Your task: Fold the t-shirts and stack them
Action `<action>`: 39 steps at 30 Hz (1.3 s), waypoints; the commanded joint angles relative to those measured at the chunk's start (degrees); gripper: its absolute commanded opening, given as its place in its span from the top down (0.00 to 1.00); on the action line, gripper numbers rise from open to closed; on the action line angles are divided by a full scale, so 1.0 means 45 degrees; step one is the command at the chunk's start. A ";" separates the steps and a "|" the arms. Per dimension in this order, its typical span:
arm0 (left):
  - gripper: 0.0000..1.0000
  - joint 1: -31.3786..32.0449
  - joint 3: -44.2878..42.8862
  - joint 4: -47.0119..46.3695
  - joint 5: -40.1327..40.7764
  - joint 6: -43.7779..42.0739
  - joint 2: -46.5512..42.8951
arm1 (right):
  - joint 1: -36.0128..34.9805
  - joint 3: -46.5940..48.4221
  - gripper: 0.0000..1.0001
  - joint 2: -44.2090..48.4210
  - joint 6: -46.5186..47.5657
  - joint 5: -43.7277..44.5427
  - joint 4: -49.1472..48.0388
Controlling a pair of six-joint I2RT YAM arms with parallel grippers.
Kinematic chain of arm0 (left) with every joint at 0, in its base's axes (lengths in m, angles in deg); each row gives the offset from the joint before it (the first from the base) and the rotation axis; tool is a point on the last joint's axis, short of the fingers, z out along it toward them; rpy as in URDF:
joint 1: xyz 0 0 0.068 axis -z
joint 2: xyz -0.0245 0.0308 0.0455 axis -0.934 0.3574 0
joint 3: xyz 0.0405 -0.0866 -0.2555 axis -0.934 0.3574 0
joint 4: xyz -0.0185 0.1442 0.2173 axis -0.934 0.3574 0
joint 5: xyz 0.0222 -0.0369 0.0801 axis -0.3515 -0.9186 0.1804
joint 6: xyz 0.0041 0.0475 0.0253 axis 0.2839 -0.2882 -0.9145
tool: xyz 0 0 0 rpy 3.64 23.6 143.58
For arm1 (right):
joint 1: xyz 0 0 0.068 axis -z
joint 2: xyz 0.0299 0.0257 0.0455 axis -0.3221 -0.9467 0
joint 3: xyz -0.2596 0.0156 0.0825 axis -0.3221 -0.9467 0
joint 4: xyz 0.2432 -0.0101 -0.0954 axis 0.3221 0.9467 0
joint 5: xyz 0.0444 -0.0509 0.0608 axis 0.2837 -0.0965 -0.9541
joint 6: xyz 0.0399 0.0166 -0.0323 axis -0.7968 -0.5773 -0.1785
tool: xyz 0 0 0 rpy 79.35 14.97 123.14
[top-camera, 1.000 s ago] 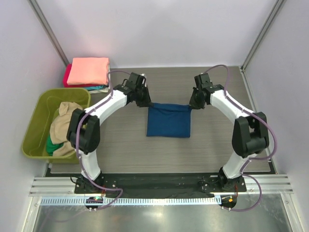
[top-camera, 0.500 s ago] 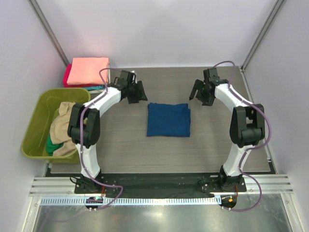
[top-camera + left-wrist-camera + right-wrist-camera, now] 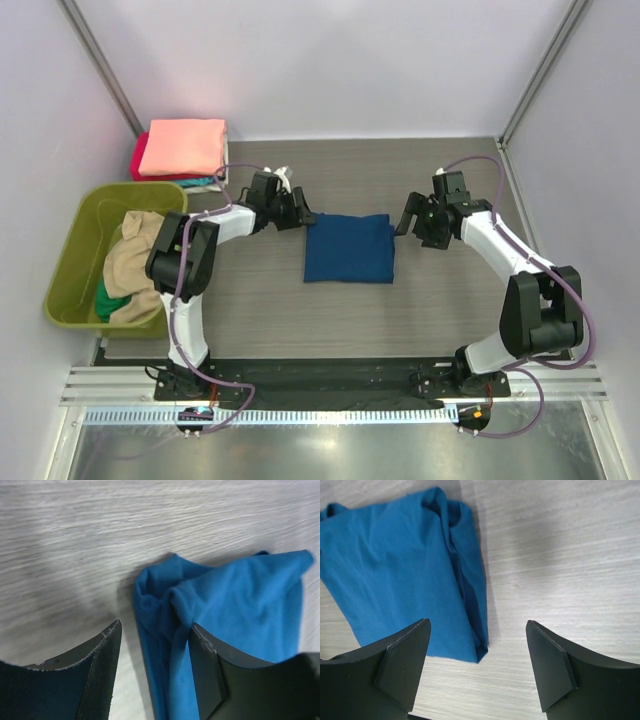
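Navy shirt point(image 3: 349, 249) folded between left gripper point(image 3: 155, 625) and right gripper point(image 3: 477, 622), both spread, empty. Stacking pending; tan shirt point(image 3: 130, 258) unfolded beyond left gripper.

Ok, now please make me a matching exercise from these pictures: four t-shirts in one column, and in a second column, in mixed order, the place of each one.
Things:
1. navy blue t-shirt
2. salmon-pink t-shirt
3. tan t-shirt
4. red t-shirt

Places:
A. in the olive-green tub
B. folded, lying alone in the middle of the table
C. on top of the stack at the far left corner
D. in the stack, under the salmon-pink one

Pairs: 1-B, 2-C, 3-A, 4-D
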 commanded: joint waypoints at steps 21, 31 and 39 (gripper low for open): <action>1.00 0.0266 -0.0133 -0.3637 -0.3185 0.1588 0.2470 | -0.0037 -0.1156 0.17 0.1244 0.0420 -0.0879 -0.0345; 1.00 0.0111 -0.1089 0.0753 -0.0612 -0.1046 -0.0086 | -0.0037 -0.1547 0.17 0.2357 0.0244 -0.1679 -0.0580; 1.00 -0.0808 -0.1031 0.1439 -0.0725 -0.0930 -0.1514 | -0.0037 -0.1606 0.17 0.2904 0.0147 -0.2207 -0.0678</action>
